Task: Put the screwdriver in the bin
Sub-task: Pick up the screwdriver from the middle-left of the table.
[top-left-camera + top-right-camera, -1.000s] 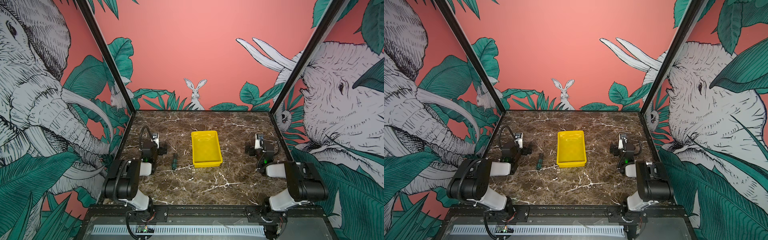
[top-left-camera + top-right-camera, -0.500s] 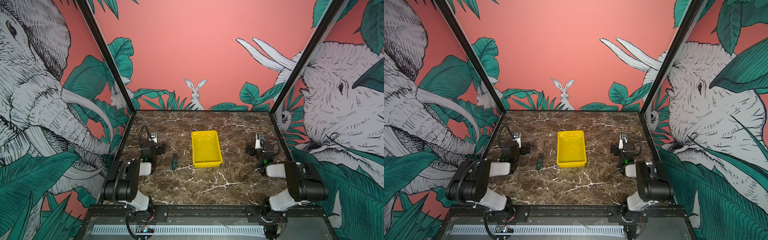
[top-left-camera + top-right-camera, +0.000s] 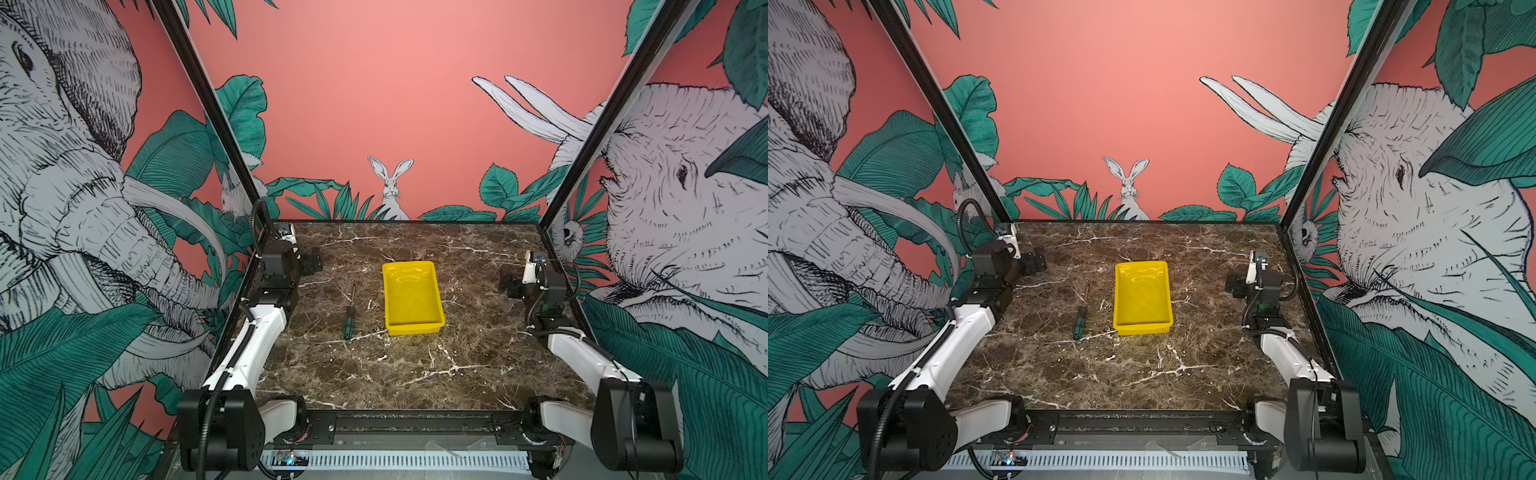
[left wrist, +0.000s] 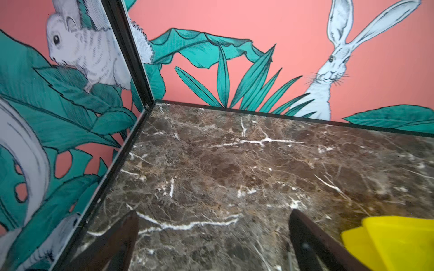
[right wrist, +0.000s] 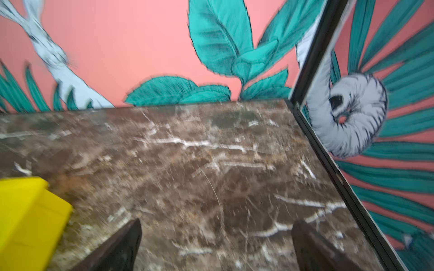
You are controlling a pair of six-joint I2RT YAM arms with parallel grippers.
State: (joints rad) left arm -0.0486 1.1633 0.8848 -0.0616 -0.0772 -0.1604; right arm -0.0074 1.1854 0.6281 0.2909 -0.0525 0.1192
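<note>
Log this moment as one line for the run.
screwdriver: on table beside bin | bin: empty | left pincer: open, empty | right pincer: open, empty

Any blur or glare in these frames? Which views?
Right wrist view: blurred throughout, table veins and bin smeared. Left wrist view: table sharp, fingers and bin corner soft. Both top views: sharp, screwdriver crisp, glare on the bin's glossy floor.

A dark brown marble tabletop [image 3: 374,374] is filling the lower centre in both top views; coral-pink walls [image 3: 374,104] are rising around it, showing a drawn white rabbit [image 3: 390,187], elephants [image 3: 62,187] and green leaves [image 3: 241,112].
</note>
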